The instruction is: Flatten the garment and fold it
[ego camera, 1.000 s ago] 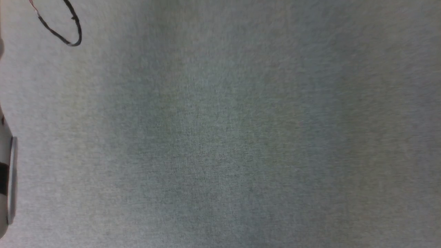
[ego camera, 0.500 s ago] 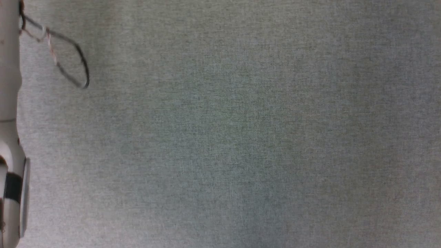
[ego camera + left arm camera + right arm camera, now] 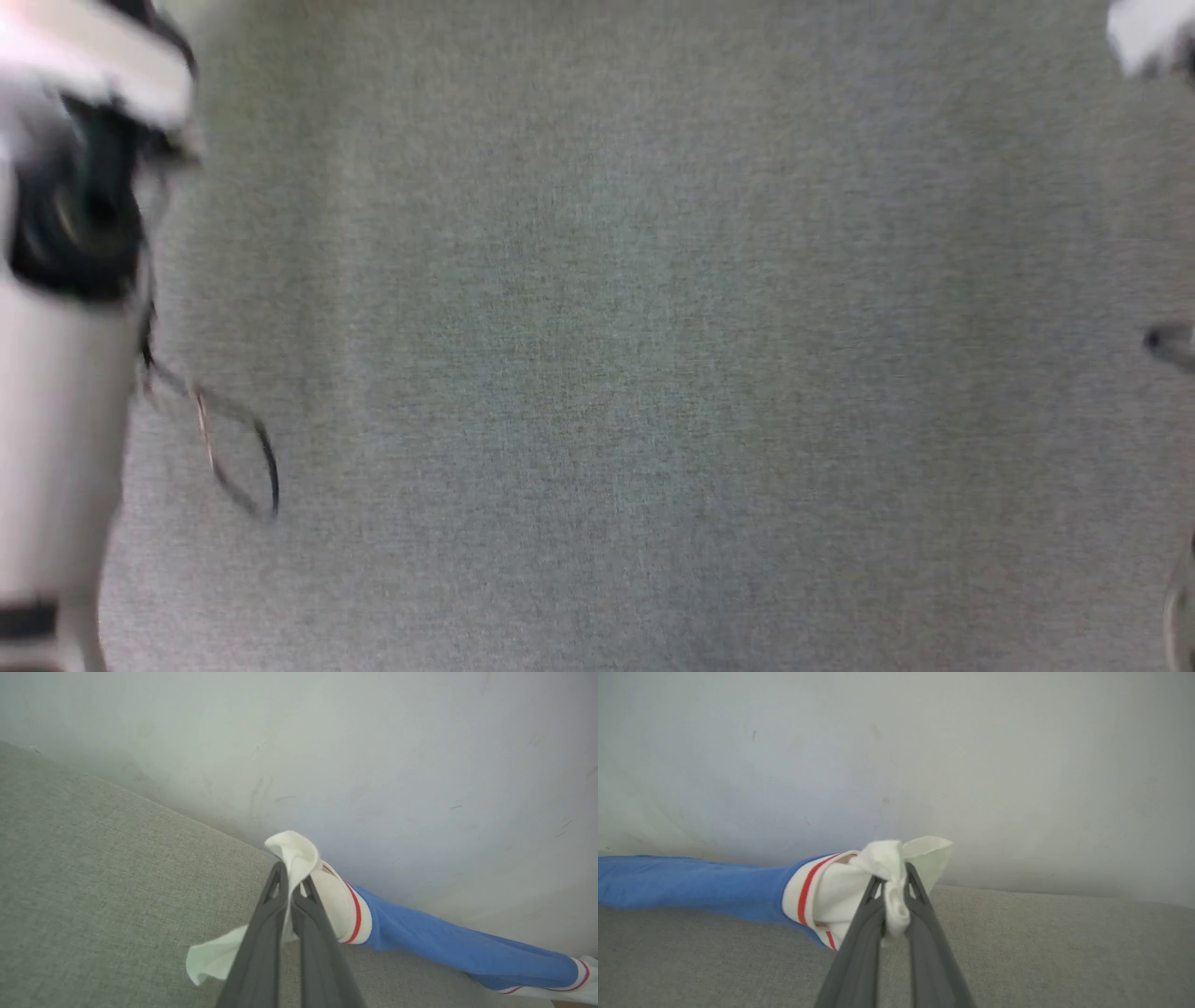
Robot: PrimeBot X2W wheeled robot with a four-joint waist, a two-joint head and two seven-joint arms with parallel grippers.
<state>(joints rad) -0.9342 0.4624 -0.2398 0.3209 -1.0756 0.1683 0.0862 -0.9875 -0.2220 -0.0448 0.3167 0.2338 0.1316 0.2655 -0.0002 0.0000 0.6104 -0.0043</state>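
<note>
The garment (image 3: 444, 942) — blue body, white red-striped sleeves — stretched into a taut band.

Stock: one garment (image 3: 444, 947); left gripper (image 3: 293, 873) and right gripper (image 3: 893, 876), two fingers (image 3: 261, 952) each; one cable loop (image 3: 273, 481); one desk (image 3: 653, 373).

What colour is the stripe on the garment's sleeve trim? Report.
Red stripe; shows best in right wrist view.
</note>
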